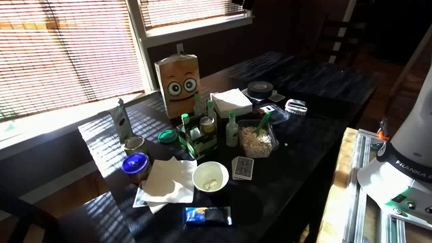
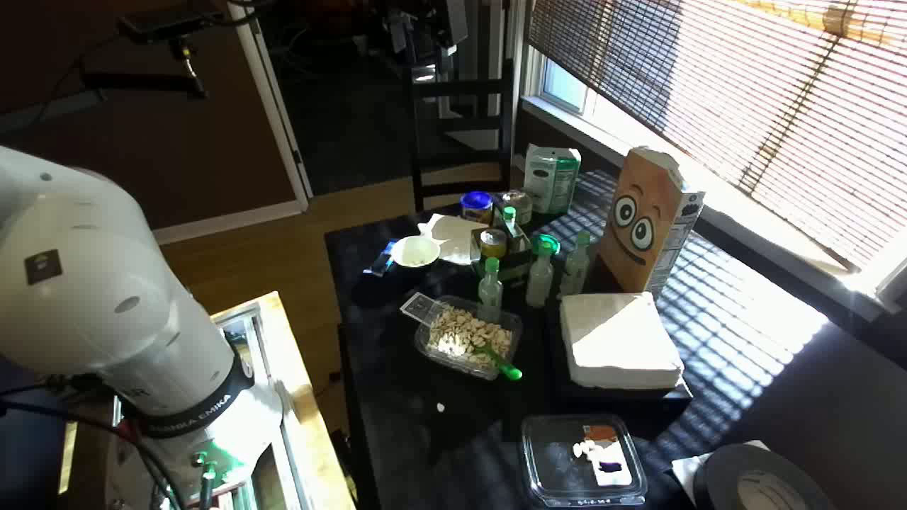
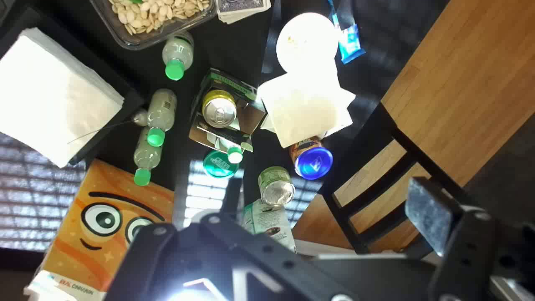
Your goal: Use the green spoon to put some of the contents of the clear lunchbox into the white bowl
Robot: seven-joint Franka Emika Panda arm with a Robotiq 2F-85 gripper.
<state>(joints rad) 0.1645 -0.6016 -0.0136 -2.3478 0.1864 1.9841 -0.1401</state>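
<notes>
Black rectangular tabletop (image 1: pixel 303 135), left to right in an exterior view: small round white bowl (image 1: pixel 211 169) toward the short left edge, a few pale pieces (image 1: pixel 210 184) inside; then clear plastic lunchbox (image 1: pixel 274 140) of pale tan seeds (image 1: pixel 250 136), farther from that edge. Slim green spoon (image 1: pixel 262 124) sits in the lunchbox, scoop end in the seeds, long axis tilted, handle pointing up past the rim, away from the left edge. Wrist view: black two-finger gripper (image 3: pixel 311 221) spread wide.

Planted beside a long edge of the surface (image 1: pixel 303 141), rises on a white arm (image 2: pixel 113 283) in both exterior views; in the wrist view, holds hand (image 3: pixel 315 221) facing the surface, fingers (image 3: pixel 429 215) spread wide.
</notes>
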